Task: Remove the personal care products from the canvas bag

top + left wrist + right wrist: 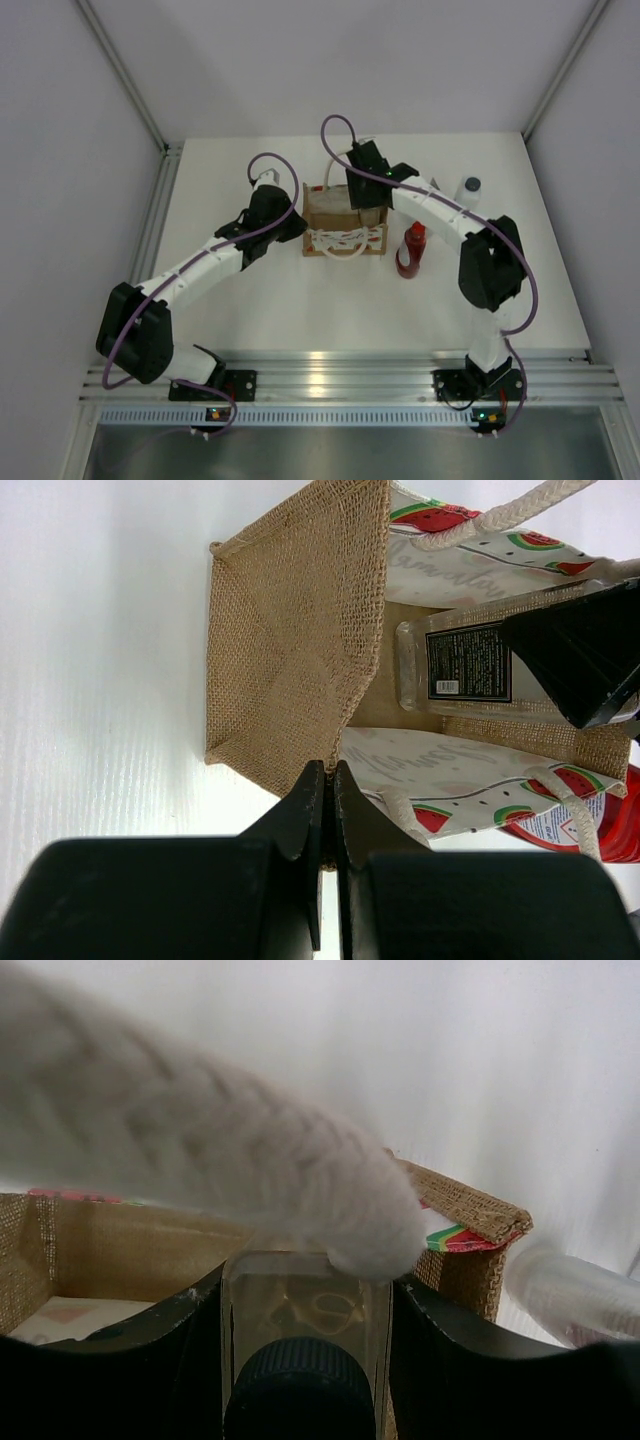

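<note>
Your tan woven canvas bag (344,222) with cream rope handles (345,241) stood mid-table. Inside it lay a clear flat bottle (470,666) with a black label and dark ribbed cap (298,1388). Your right gripper (305,1305) reached into the bag, its fingers clamped on that bottle's sides. Your left gripper (329,785) pinched the bag's side edge, fingers pressed together on the fabric. Just right of the bag lay a red bottle (412,248); a pale bottle with a dark cap (470,189) stood farther right, on the white table (300,300).
</note>
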Robot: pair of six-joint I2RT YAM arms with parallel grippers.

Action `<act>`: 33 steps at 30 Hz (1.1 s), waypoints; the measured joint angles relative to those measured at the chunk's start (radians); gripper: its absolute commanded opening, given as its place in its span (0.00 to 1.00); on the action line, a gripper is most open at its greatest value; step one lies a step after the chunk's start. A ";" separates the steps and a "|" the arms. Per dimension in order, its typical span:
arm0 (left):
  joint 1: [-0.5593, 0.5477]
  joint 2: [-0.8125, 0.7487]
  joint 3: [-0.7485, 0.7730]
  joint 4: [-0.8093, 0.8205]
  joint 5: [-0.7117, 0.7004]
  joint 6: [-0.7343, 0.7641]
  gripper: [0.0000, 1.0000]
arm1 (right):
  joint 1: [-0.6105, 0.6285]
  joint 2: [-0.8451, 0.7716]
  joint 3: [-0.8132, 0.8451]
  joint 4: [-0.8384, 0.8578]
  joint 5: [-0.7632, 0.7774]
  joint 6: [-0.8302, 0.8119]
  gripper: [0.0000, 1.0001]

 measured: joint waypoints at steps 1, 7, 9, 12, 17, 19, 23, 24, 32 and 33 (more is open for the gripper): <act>0.000 0.000 0.000 0.000 0.000 0.000 0.00 | 0.001 0.000 -0.003 0.002 0.006 0.002 0.50; 0.000 0.000 0.000 0.000 0.000 0.000 0.00 | 0.005 0.000 -0.017 0.007 0.045 0.016 0.41; 0.000 0.000 0.000 0.000 0.000 0.000 0.00 | 0.006 0.000 -0.018 0.010 0.052 0.021 0.39; 0.000 0.000 0.000 0.000 0.000 0.000 0.00 | 0.008 0.000 -0.024 0.021 0.061 0.025 0.27; 0.000 0.000 0.000 0.000 0.000 0.000 0.00 | 0.010 0.000 -0.035 0.041 0.069 0.031 0.00; 0.000 0.000 0.000 0.000 0.000 0.000 0.00 | 0.010 -0.001 -0.038 0.050 0.069 0.031 0.00; 0.000 0.000 0.000 0.000 0.000 0.000 0.00 | 0.010 -0.028 -0.084 0.092 0.061 0.031 0.00; 0.000 0.000 0.000 0.000 0.000 0.000 0.00 | 0.010 -0.038 -0.098 0.101 0.056 0.030 0.00; 0.000 -0.004 0.000 -0.002 0.000 0.000 0.00 | 0.010 -0.108 -0.174 0.117 -0.026 0.027 0.00; 0.000 -0.004 0.000 -0.003 0.000 0.000 0.00 | 0.010 -0.111 -0.174 0.114 -0.036 0.026 0.00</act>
